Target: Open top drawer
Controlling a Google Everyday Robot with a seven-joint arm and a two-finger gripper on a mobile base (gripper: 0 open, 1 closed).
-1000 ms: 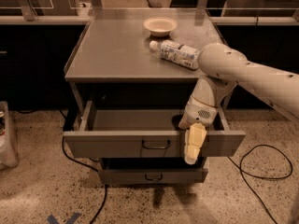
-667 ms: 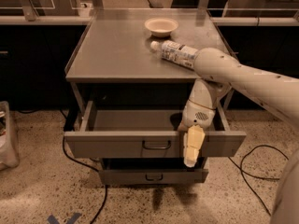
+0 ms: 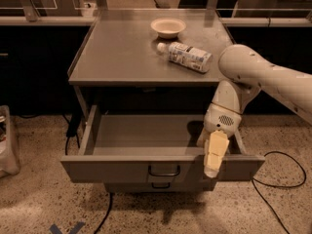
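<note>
Nearly done: claw (image 3: 213, 152) at the front of the top drawer (image 3: 122, 167), which stands well out.
My claw hangs over the front's upper edge, right of the handle (image 3: 164, 170); I cannot tell how far open it is, or whether it grips the panel. The drawer juts far from under the desk (image 3: 122, 57). I judge the pull all but finished; next comes lifting clear without nudging the front.

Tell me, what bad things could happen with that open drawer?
The gripper sits at the top drawer's front edge, right of the handle. Pulling from that off-centre spot could twist the drawer and jam it. The drawer is already far out, so more pulling might drag it off its rails. A jolt could also roll the bottle, which lies on its side on the cabinet top.
</note>
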